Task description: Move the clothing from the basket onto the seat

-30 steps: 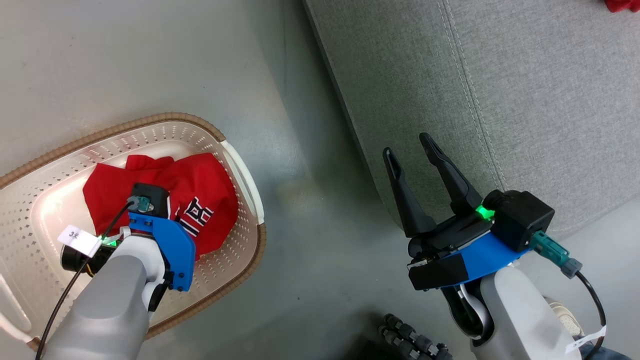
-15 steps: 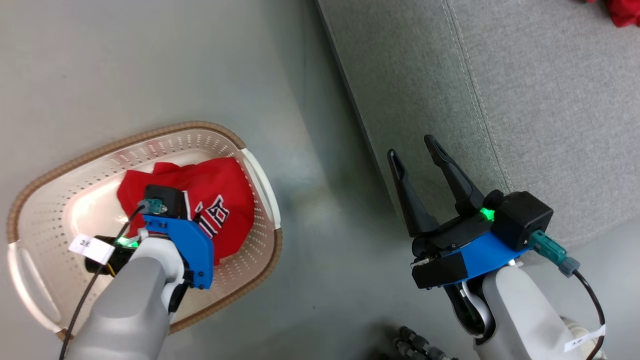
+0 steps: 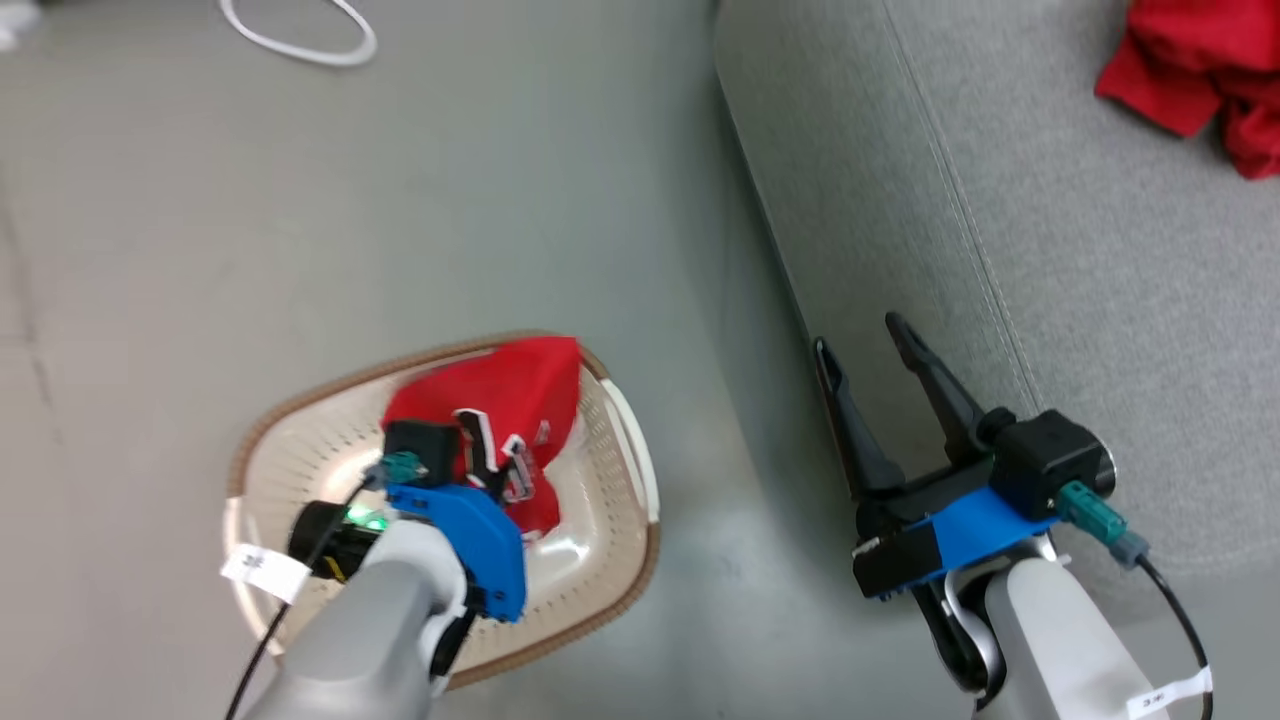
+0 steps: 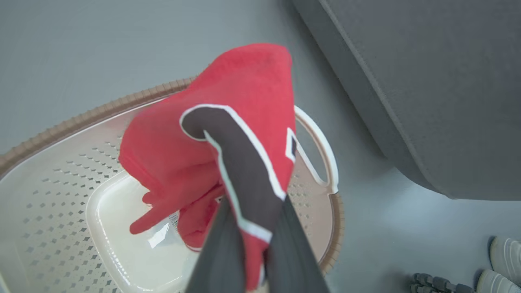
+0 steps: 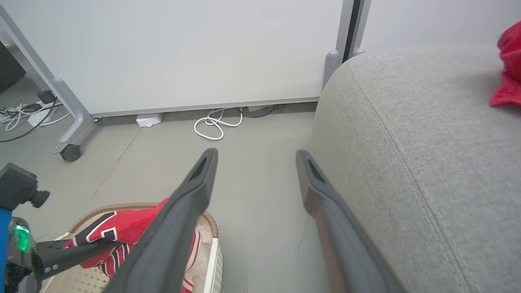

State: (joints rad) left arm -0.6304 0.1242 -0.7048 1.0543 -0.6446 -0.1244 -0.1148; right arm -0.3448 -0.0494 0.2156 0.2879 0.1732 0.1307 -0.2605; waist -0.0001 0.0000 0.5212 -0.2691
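- One red jersey point(image 3: 500, 400) with black-and-white lettering is bunched up and hangs over the right-hand part of the basket point(image 3: 590, 590), pinched at a fold.
- Its loose ends droop toward the basket floor. Whether they touch it cannot be told.
- The left gripper point(image 4: 254, 211) has its two dark fingers closed tight on that fold, with cloth squeezed between them.
- The cream basket sits on the grey floor point(image 3: 700, 300), on the robot's left side.
- A second red garment point(image 3: 1190, 70) already lies on the seat point(image 3: 1050, 250), far from the near edge.
- The seat is the large grey cushion to the robot's right of the basket. A strip of bare floor lies between the two.
- The seat's rounded near edge and stitched seam run away from the robot, slanting slightly leftward as they recede.
- The right gripper point(image 3: 858, 333) hovers beside that edge with its fingers spread wide and nothing between them. It is the nearer arm to the seat, but the left arm has the load.
- The coming move probably calls for carrying the jersey rightward, high enough for its hanging ends to clear the basket rim and the cushion edge.
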